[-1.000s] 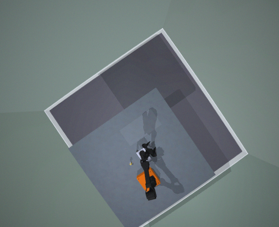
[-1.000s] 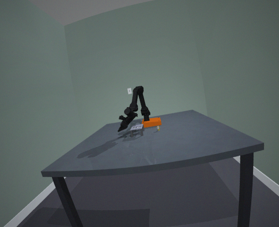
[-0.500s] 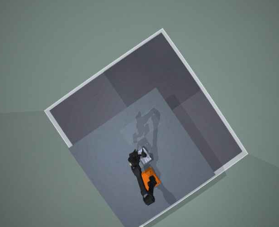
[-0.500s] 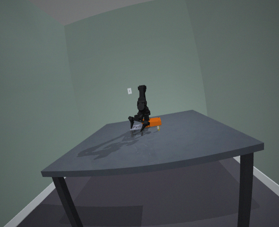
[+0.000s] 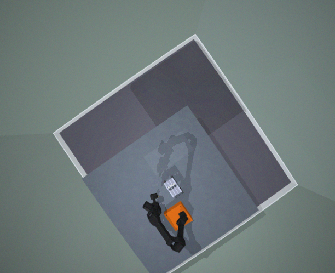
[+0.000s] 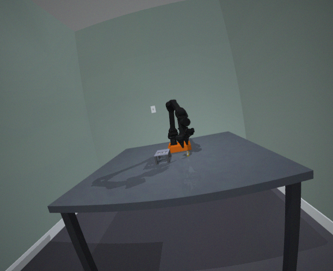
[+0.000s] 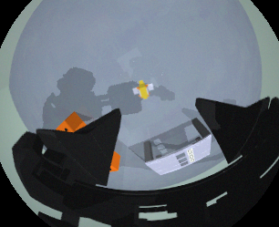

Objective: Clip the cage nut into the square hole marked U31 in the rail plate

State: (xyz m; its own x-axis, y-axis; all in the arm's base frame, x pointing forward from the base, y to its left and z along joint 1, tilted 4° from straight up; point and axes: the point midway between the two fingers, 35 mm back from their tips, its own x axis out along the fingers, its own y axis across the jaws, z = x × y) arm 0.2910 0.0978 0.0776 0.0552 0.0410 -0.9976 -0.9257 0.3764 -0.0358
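The cage nut (image 6: 187, 153) (image 7: 143, 90), yellow with pale parts at its sides, stands on the table beside the orange base. In the top view it is mostly hidden by the arm. The rail plate (image 5: 177, 191) (image 6: 166, 152) (image 7: 168, 166) is a pale raised plate on dark legs, with a few dark holes and small markings; I cannot read U31. My gripper (image 6: 185, 146) (image 7: 158, 105) is open and empty, pointing down above the table near the nut. In the wrist view the nut shows beyond the gap between the fingers, towards the left finger.
The orange base block (image 5: 171, 217) (image 6: 176, 149) (image 7: 72, 120) of the arm sits close to the plate and the nut. The arm's shadow falls across the grey table (image 5: 119, 175) (image 6: 242, 165). In the wrist view the plate lies low between the fingers.
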